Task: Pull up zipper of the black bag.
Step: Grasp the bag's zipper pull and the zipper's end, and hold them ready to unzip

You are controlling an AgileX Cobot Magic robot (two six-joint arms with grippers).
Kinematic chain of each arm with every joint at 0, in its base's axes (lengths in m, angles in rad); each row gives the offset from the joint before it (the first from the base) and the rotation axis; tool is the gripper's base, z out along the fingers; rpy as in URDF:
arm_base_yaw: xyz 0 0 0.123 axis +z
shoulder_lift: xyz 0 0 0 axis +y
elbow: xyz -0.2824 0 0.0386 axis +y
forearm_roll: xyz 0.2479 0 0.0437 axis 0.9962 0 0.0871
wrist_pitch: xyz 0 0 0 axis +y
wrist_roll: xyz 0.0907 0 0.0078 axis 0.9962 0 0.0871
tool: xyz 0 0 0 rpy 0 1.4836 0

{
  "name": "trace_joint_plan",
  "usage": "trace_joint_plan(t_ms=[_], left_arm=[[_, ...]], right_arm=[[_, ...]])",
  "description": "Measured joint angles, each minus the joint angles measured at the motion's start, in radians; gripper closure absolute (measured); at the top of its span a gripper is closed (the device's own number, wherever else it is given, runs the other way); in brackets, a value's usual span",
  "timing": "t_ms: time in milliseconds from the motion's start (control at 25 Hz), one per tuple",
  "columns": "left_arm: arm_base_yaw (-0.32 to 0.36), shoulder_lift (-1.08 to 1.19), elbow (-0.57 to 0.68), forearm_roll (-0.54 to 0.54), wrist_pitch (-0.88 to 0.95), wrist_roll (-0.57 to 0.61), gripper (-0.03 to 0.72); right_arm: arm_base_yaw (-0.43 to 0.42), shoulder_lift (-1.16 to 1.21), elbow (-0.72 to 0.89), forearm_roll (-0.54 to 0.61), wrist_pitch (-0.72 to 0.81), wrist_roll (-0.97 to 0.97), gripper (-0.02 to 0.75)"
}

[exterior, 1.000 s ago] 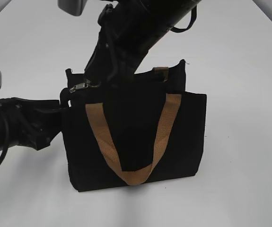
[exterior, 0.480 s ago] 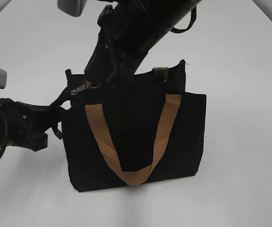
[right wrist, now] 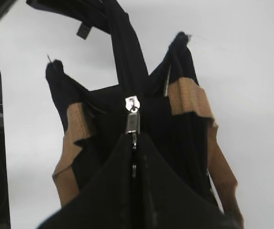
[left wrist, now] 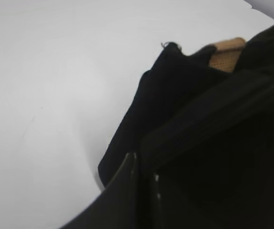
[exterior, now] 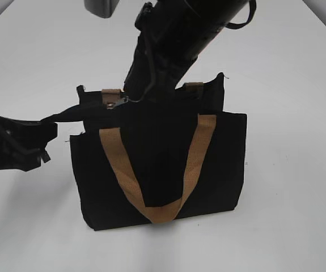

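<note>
At the far left, the left pincer (exterior: 35,136) is pressed together on a black tail of fabric at the bag's left end, drawing it out taut toward the left, well away from the bag body. The black bag (exterior: 163,164) stands upright near the middle of the white surface (exterior: 299,113), its tan handles (exterior: 191,164) hanging down the near face. Along its top edge, toward the left end, sits the zipper (exterior: 116,102), a small silver pull. The right pincer (exterior: 134,93) reaches down from above just right of it and appears to be pinching the zipper, though its tips are hidden there; the right wrist view shows the silver pull (right wrist: 132,117) right at its black tips. Judging by this, the pull is only a short way along, and most of the top edge to the right is left to travel.
</note>
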Motion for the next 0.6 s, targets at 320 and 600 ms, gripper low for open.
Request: trace_joint_plan(t_ms=[320,600], left_arm=[[0.000,0.000,0.000,-0.015,0.026,-0.006,0.689],[0.000,0.000,0.000,-0.017,0.032,-0.009,0.689]], right_arm=[[-0.014,-0.040,0.000,-0.196,0.088,0.232,0.738],[-0.125,-0.056,0.000,-0.223,0.194,0.410,0.738]])
